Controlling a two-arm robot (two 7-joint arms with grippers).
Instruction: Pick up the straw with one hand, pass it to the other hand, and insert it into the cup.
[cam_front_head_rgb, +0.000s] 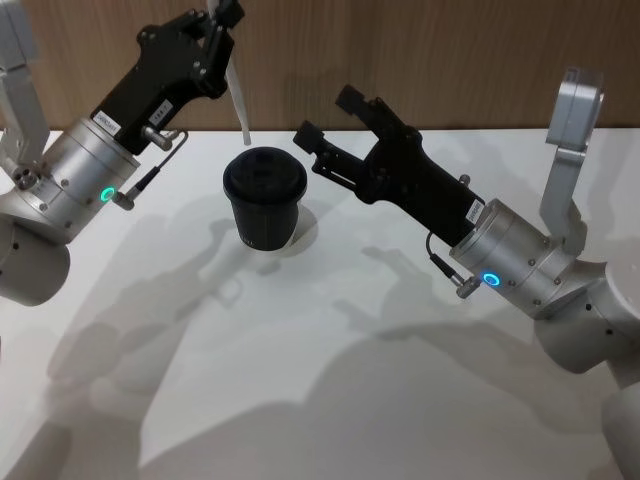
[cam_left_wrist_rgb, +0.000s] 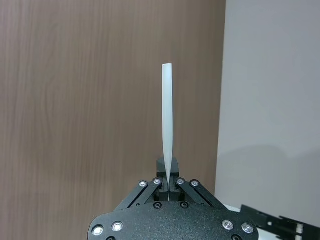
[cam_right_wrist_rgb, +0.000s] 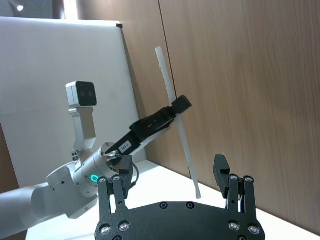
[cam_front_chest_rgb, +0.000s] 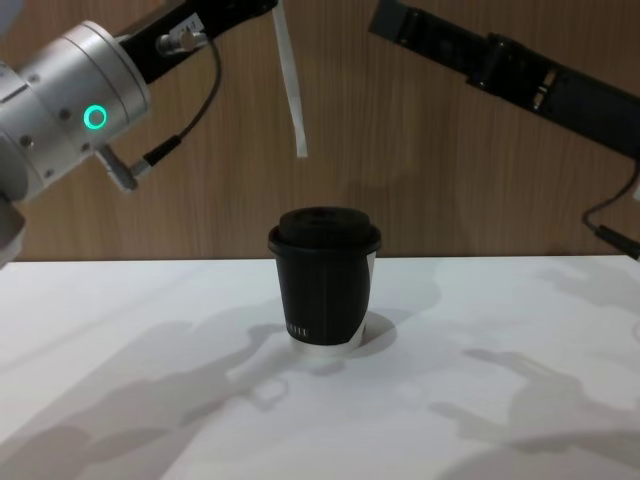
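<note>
My left gripper (cam_front_head_rgb: 222, 15) is raised high at the back left and is shut on the upper part of the white straw (cam_front_head_rgb: 238, 100). The straw (cam_front_chest_rgb: 291, 80) hangs nearly upright, its lower end in the air a little above the cup's domed lid, toward the lid's left side. The black cup (cam_front_head_rgb: 263, 195) stands upright on the table with its lid on (cam_front_chest_rgb: 324, 280). In the left wrist view the straw (cam_left_wrist_rgb: 167, 120) sticks out from between the closed fingers. My right gripper (cam_front_head_rgb: 328, 118) hovers open just right of the cup, holding nothing. From its wrist view I see the straw (cam_right_wrist_rgb: 175, 120).
The white table (cam_front_head_rgb: 330, 380) stretches out in front of the cup and to both sides. A wooden wall (cam_front_chest_rgb: 440, 160) rises behind the table's far edge. My right arm (cam_front_chest_rgb: 520, 70) crosses high above the table at the right.
</note>
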